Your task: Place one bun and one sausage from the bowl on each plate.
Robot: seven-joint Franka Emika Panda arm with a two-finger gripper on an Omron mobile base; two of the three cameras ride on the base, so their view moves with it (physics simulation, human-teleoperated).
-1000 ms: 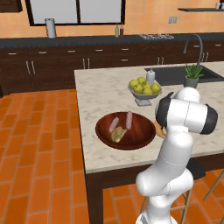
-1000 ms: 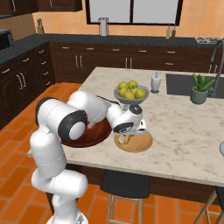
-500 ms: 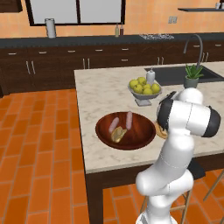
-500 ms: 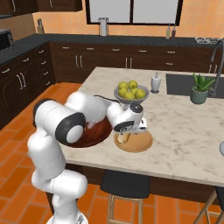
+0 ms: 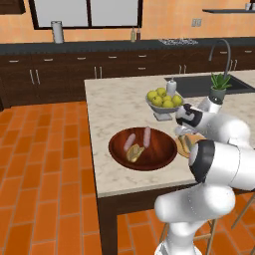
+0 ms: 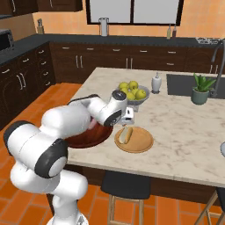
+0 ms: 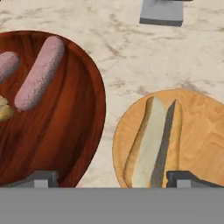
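My gripper: I am holding it raised above the left edge of the orange plate, jaws standing wide apart with nothing between them; a second ago they were nearly together, so I am reading this as the release of the bun.
Bun: it is lying flat on the orange plate, cut side up, free of my fingertips. Its long axis is running from my hand outward, leaning a little to the right in the hand view; in the right base view it is pointing roughly from the counter's near edge toward the fruit.
What that means: I am counting one bun as delivered. This plate is still waiting for a sausage.
Brown bowl: it is sitting just beside the plate, rims near but apart.
Sausages: one is lying loose in the bowl, long axis sloping up to the right in the hand view; a second is showing partly at the left edge.
Second bun: it is resting in the bowl near its front; I am not able to make out its slit from here.
Grey plate: I am seeing only a pale sliver at the right edge of the right base view, probably that plate, well apart from the bowl.
Fruit bowl: it is standing behind the plate.
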